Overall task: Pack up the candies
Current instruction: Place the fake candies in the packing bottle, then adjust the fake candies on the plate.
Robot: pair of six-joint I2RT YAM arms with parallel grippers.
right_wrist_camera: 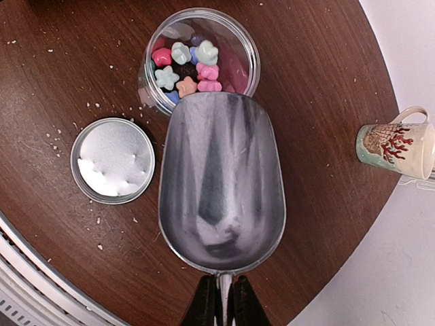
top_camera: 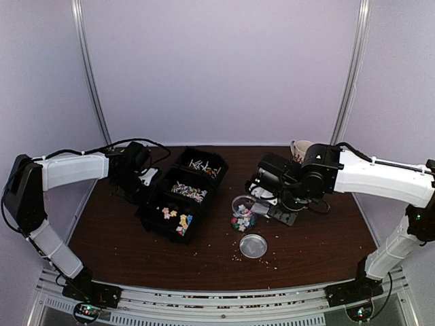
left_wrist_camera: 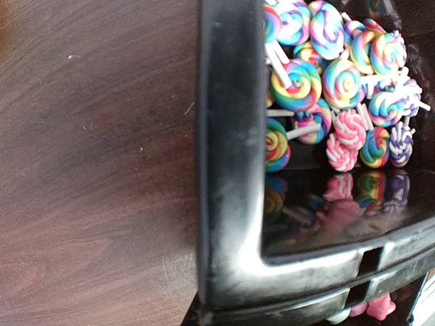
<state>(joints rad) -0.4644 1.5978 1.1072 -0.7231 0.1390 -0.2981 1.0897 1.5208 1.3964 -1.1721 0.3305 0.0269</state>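
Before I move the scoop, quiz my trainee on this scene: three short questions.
1. True or false: the scoop in the right claw is empty.
2. The lid of the jar lies: A on the jar; B on the table beside it; C inside the scoop.
3. Fill in: the black tray in the left wrist view holds swirled ____.
Key: 1 true; 2 B; 3 lollipops.

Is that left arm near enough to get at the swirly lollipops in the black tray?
Probably yes. The left end effector sits right beside the black tray. The lollipops lie uncovered just past its wall, with nothing above them. Only that wall would need clearing.
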